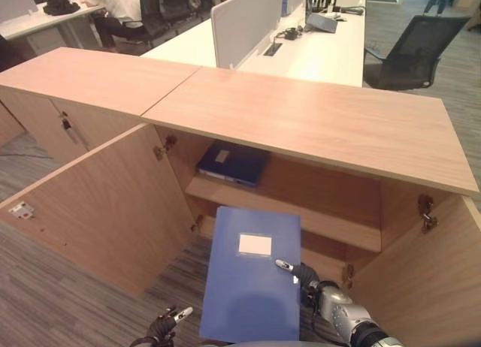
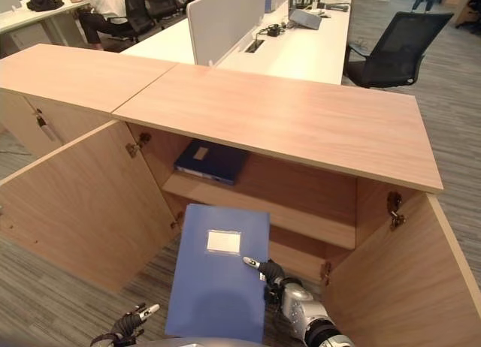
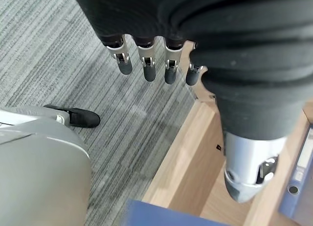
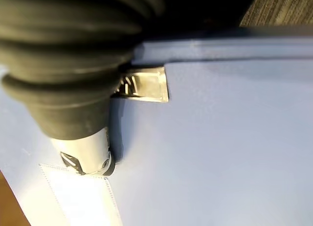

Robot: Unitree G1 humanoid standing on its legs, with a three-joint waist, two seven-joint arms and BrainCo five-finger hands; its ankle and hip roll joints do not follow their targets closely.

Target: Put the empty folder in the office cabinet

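While pinched in right hand (image 1: 307,276): blue folder (image 1: 252,287), long axis toward cabinet (image 1: 316,125).

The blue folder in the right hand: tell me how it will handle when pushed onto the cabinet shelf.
The blue folder looks flat and unbent, so probably stiff. Its smooth cover may slip in the right hand, whose thumb presses on top. It is broad, held at one edge, so it may sag or swing.

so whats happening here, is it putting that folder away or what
Yes. The robot's right hand grips a blue folder by its right edge, thumb on the cover, holding it in front of the open wooden cabinet. Both doors stand open, and a darker folder already lies on the upper shelf. The left hand hangs low with relaxed fingers, holding nothing. The folder is not yet inside.
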